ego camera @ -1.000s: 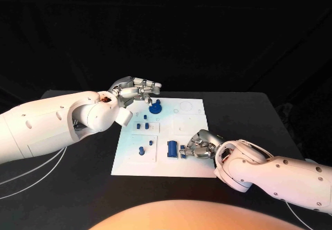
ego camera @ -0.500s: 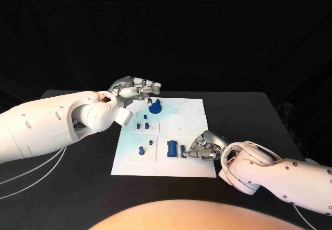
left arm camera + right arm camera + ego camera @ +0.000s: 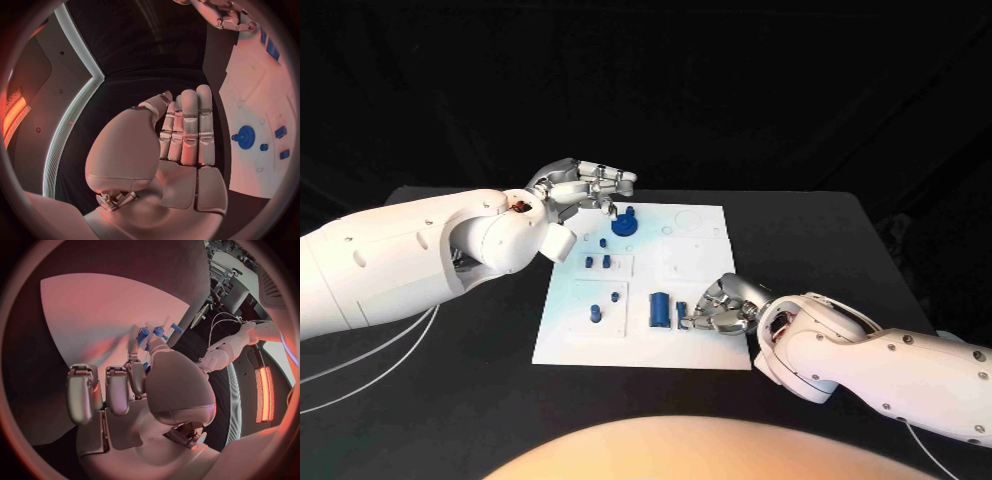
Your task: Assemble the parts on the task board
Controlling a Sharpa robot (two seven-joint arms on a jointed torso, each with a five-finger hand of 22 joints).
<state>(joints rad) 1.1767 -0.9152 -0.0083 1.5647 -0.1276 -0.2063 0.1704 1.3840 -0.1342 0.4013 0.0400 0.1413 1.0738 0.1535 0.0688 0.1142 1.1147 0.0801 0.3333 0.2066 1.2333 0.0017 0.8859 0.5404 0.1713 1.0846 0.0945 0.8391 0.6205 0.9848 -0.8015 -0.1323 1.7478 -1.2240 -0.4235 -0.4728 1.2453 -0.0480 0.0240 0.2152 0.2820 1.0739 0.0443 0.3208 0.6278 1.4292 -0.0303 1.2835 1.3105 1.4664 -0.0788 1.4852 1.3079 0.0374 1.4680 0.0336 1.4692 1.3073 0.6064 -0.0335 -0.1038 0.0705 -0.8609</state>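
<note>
White task board (image 3: 689, 345) lies flat mid-table on the black table (image 3: 834, 230), seen from the head view. Shallow square recesses in the board hold the blue parts: a round gear-like part (image 3: 623, 226) with a peg sits near the far edge; two short pegs (image 3: 596, 263) stand in a recess below it; a small peg and an oblong piece (image 3: 594, 314) sit in the next recess toward the robot; a long rectangular block (image 3: 656, 310) lies upright-edged near the board's centre, with a narrower bar (image 3: 681, 314) just beside it. Left hand (image 3: 581, 184) hangs over the board's far-left corner, near the gear, fingers curled loosely, nothing visibly in them. Right hand (image 3: 727, 308) hovers over the board's near-right area, fingertips above the board just beside the narrow bar.

Left wrist view: left hand (image 3: 181, 135) shows fingers straight and pressed side by side, thumb alongside, palm empty. Board (image 3: 250, 85) lies off to one side with the gear (image 3: 245, 136) and small blue parts (image 3: 280, 132) on it. The right hand (image 3: 228, 15) is at the circle's rim.

Right wrist view: right hand (image 3: 134, 385) has its fingers bent over the board (image 3: 94, 315). Blue pieces (image 3: 153, 332) show at the tips of the thumb and nearest finger; whether they are pinched, merely touched or not touched at all cannot be told.
</note>
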